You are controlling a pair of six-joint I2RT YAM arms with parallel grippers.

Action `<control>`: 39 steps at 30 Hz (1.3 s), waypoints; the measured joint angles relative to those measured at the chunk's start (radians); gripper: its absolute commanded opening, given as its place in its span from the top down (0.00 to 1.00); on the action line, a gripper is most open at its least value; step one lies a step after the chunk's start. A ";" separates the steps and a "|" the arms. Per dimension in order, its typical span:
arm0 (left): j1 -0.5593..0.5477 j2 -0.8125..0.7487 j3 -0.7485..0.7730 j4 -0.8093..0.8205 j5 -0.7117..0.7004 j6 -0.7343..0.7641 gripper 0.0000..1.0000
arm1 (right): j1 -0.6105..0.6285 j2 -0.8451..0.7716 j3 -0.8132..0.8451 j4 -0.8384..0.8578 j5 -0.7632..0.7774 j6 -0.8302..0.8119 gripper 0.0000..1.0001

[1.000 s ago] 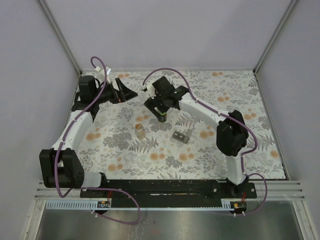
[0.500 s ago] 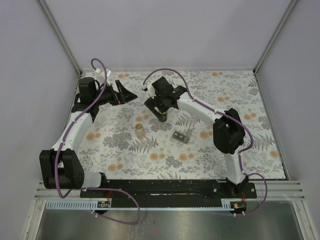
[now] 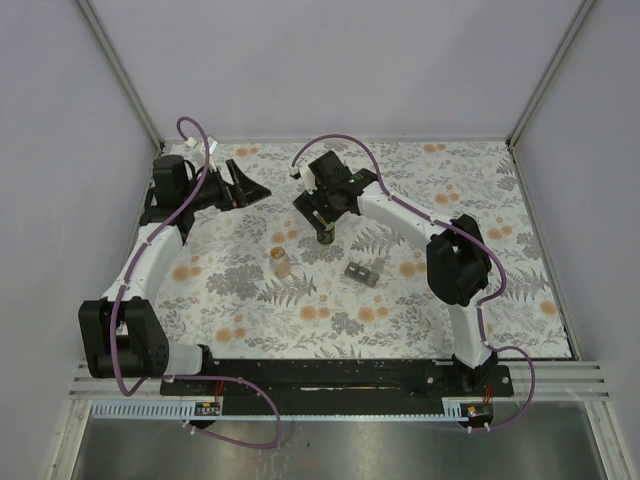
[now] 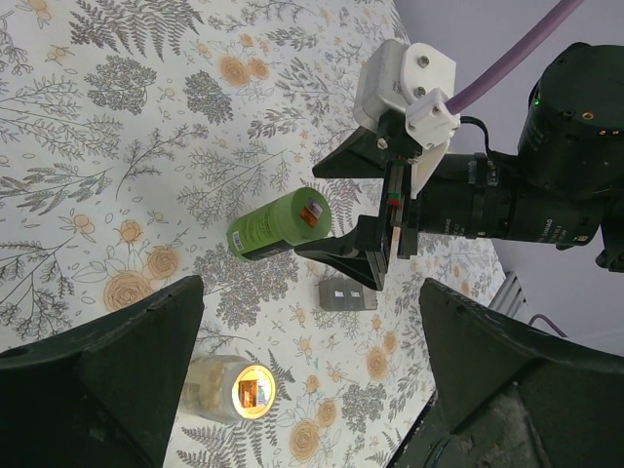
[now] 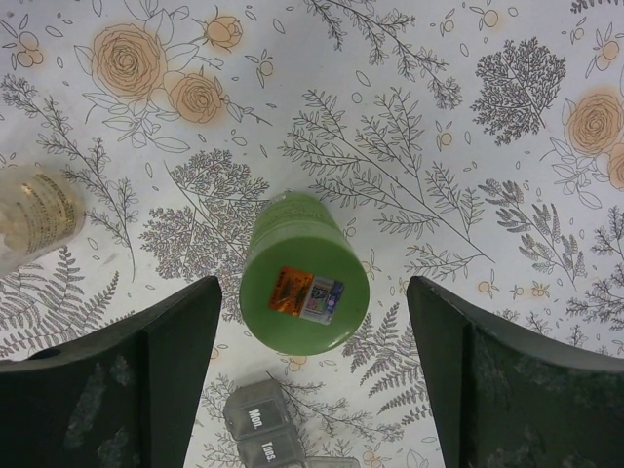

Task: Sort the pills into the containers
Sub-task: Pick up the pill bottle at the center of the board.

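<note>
A green bottle (image 5: 302, 278) stands upright on the floral mat, with an orange and white sticker on its cap. My right gripper (image 5: 312, 288) hangs open above it, one finger on each side, apart from it. The same green bottle (image 3: 324, 237) sits below the right gripper (image 3: 322, 215) in the top view. A small clear bottle (image 3: 281, 262) with pale contents stands to its left. A grey pill organizer (image 3: 365, 272) lies to the right, its lids marked by day. My left gripper (image 3: 245, 185) is open at the far left, empty, facing the green bottle (image 4: 278, 226).
The floral mat (image 3: 500, 200) covers the table up to the white walls and the metal frame posts. Purple cables loop over both arms. The black mounting rail (image 3: 340, 375) runs along the near edge.
Both arms shifted only slightly; the right gripper head drifted a little over the green bottle. The bottles and the organizer have not moved.
</note>
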 measured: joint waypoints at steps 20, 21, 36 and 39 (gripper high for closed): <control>0.003 0.011 0.000 0.014 0.030 0.001 0.04 | -0.007 0.047 -0.012 -0.005 -0.055 0.017 0.62; 0.003 0.011 0.000 0.014 0.031 0.002 0.04 | -0.009 0.047 -0.012 -0.006 -0.058 0.017 0.65; -0.235 -0.104 0.000 -0.053 -0.011 0.343 0.01 | -0.048 -0.192 0.218 -0.321 -0.107 -0.013 0.95; -0.320 -0.145 -0.006 -0.021 -0.024 0.413 0.01 | -0.048 -0.257 0.314 -0.380 -0.151 -0.015 0.99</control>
